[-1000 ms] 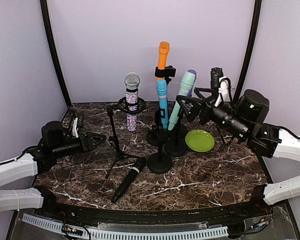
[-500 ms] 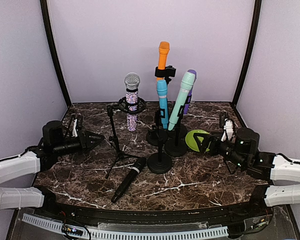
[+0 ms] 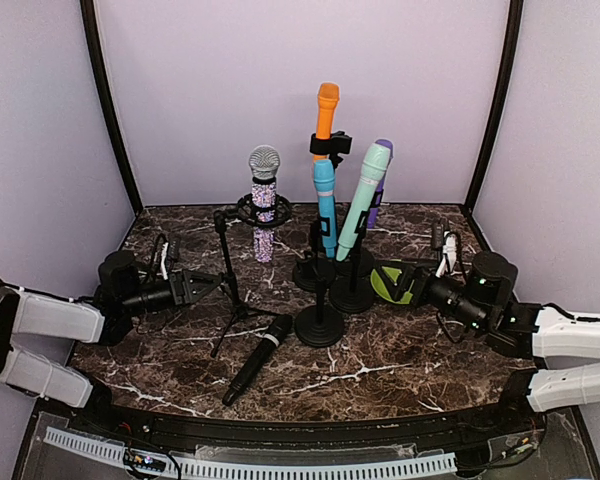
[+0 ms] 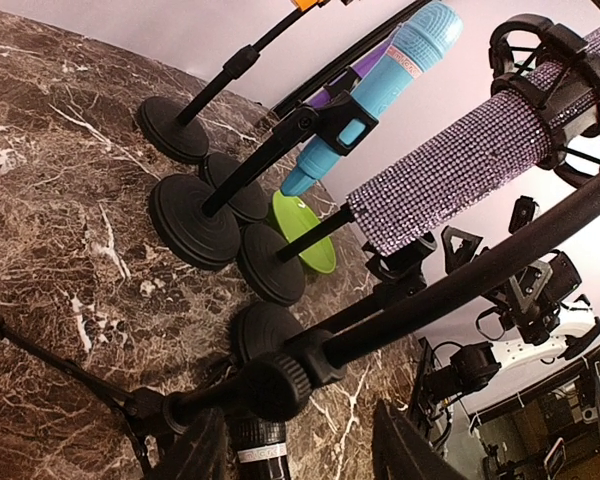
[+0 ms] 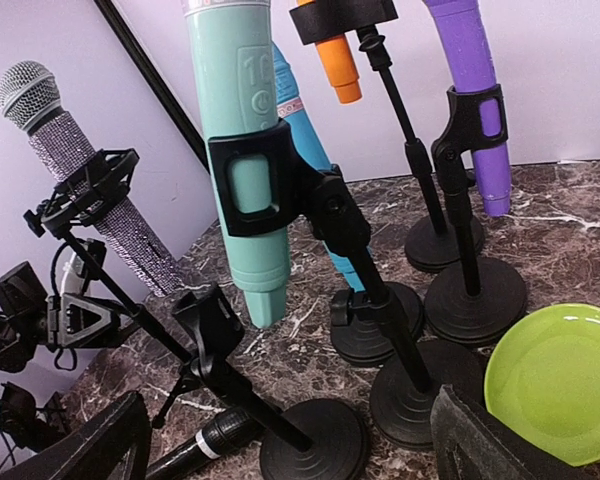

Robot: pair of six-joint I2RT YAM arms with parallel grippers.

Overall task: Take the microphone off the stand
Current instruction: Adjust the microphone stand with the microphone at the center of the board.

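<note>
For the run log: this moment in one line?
left gripper: open, at tripod stand | right gripper: open, near green plate | glitter microphone: in tripod stand | black microphone: on table

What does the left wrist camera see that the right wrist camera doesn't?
Only the left wrist view shows the round top of the blue microphone. Only the right wrist view shows the mint microphone in its clip and the silver head of the sparkly microphone. Both views show the sparkly microphone's glittery body, the green plate and the round black stand bases.
</note>
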